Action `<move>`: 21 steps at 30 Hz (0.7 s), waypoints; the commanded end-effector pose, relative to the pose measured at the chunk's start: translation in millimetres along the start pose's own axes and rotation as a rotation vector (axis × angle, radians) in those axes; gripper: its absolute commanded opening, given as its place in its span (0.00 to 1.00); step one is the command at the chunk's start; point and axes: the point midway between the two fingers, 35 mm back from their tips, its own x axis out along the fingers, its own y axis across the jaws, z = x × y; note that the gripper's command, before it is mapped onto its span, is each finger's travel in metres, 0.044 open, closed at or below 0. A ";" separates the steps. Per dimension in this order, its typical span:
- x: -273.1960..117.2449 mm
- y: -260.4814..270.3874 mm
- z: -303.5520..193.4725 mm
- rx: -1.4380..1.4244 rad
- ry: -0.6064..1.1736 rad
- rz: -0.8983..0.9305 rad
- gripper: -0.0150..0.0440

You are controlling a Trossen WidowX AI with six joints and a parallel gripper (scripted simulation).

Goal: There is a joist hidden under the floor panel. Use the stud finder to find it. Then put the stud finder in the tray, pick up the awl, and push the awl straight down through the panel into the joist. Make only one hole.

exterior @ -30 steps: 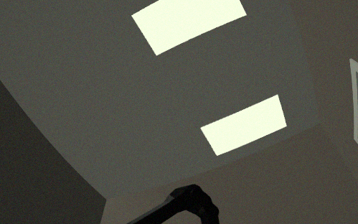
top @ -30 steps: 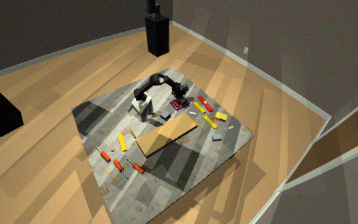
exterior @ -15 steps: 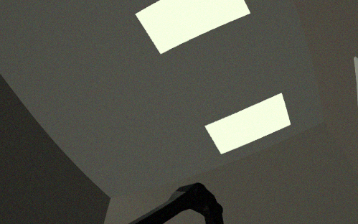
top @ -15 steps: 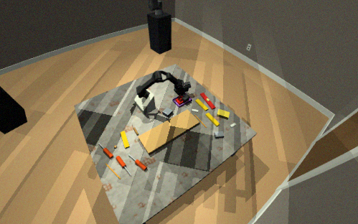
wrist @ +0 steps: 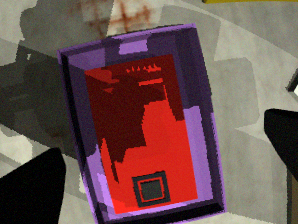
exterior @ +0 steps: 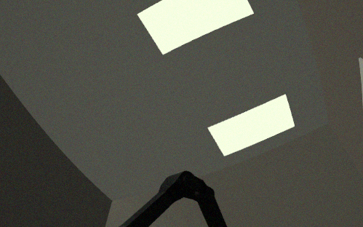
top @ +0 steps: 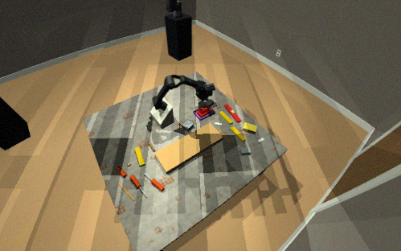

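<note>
The red stud finder lies inside the purple tray. Above the tray, the hand has its fingers wide apart, holding nothing. The tan floor panel lies near the tray on the desk.

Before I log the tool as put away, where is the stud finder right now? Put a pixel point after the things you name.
In the wrist view, the red stud finder (top: 203,110) (wrist: 165,145) lies inside the purple tray (top: 197,114) (wrist: 218,165).
</note>
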 end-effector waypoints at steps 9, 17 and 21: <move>-42.4 -119.8 -99.8 0.357 -0.038 -0.009 1.00; -62.9 -179.1 -206.0 0.667 -0.032 -0.053 1.00; -70.6 -193.2 -265.5 0.832 -0.017 -0.078 1.00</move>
